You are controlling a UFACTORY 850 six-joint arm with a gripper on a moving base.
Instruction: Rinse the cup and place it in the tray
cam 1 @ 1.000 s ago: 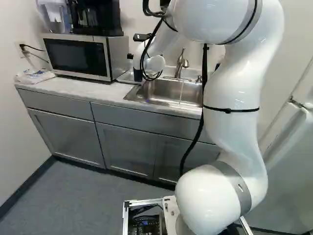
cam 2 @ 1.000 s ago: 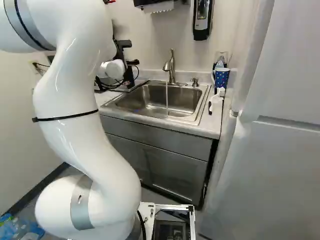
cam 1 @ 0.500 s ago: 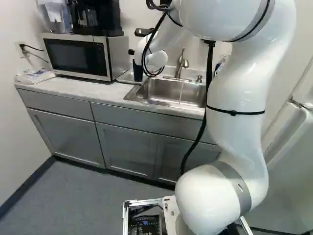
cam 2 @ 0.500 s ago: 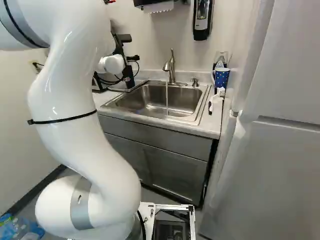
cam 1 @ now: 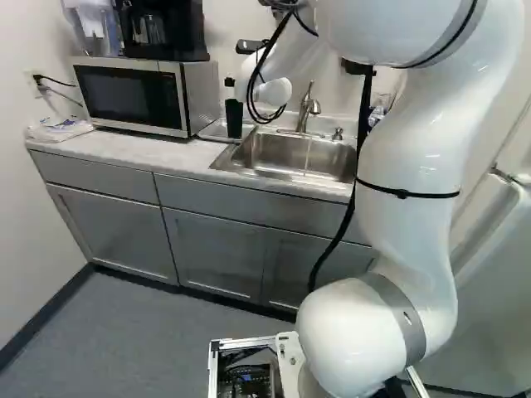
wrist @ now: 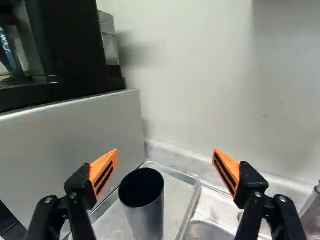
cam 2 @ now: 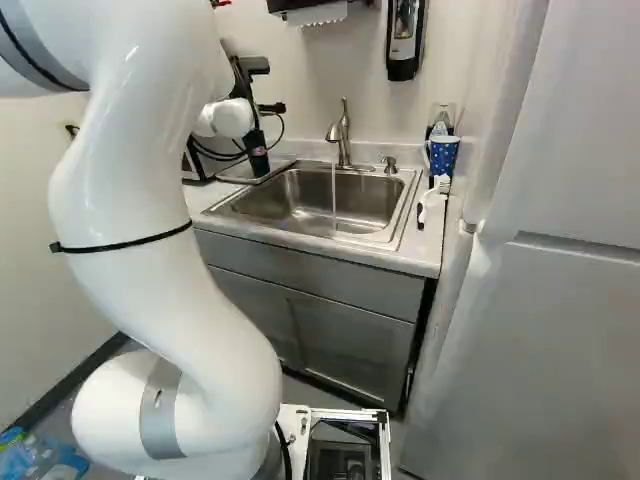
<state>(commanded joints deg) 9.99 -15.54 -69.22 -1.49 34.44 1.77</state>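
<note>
Your gripper point(cam 1: 230, 82) is released, fingers spread wide and holding nothing. The cup point(wrist: 149, 214) stands upright in the tray point(wrist: 189, 206), below its fingertips.

Bright, fairly even indoor light fills both base views. The white arm point(cam 1: 406, 157) nearly washes out, small glints riding its curves, and the steel sink point(cam 2: 365, 205) gleams in streaks. Light falls off over the grey floor point(cam 1: 124, 332), and deep shadow runs along the foot of the cabinets point(cam 1: 216, 253). Upright lines lean near the base views' outer edges. In the wrist view, soft shadows dim the pale wall point(wrist: 200, 75), the dark cup's point(wrist: 150, 215) inside goes almost black, and the tray point(wrist: 194, 195) catches pale glints along its rim.
</note>
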